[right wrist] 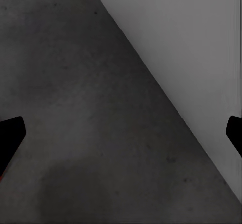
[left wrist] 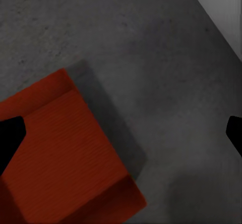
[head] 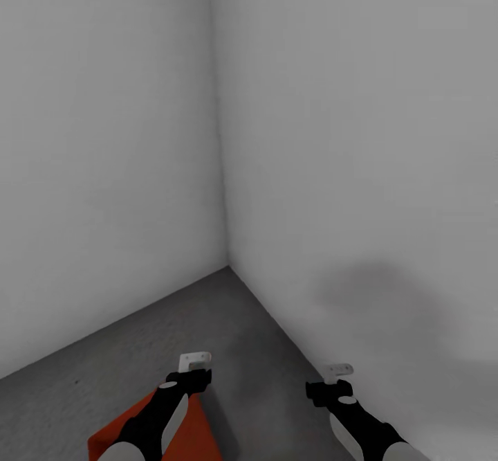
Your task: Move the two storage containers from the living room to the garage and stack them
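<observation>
container (left wrist: 65, 158) on floor (head: 207, 322) | long axis diagonal, apparently toward corner

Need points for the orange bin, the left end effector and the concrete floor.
orange bin (left wrist: 65, 153): left wrist view, on its ribbed bottom.
left end effector (head: 196, 362): head view, midway between its pale fingertips.
concrete floor (right wrist: 91, 108): right wrist view, on a bare grey patch near the wall.

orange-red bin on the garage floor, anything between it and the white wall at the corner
Nothing: in the left wrist view, only bare dark grey mottled concrete floor separates the orange-red shallow rectangular bin from the plain white wall.
</observation>
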You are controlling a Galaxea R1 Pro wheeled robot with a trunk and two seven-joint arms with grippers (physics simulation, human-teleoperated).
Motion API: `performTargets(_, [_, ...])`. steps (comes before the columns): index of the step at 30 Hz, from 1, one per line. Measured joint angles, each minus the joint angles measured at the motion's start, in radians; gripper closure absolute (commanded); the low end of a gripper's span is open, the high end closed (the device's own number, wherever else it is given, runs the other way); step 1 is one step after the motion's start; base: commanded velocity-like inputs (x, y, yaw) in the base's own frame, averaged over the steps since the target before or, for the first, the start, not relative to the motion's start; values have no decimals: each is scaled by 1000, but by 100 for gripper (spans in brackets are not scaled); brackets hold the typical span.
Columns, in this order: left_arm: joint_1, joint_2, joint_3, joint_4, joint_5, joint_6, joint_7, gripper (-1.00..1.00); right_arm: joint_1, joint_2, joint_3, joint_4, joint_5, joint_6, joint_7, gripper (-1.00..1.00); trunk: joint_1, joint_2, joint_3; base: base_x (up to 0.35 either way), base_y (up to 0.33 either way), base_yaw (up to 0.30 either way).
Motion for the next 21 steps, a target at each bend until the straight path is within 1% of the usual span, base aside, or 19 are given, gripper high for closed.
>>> performTargets(21, [0, 0, 0, -1, 1, 0, 1, -100, 0, 0, -1, 0, 0, 0, -1, -100, 0, 0, 1, 0, 0, -10])
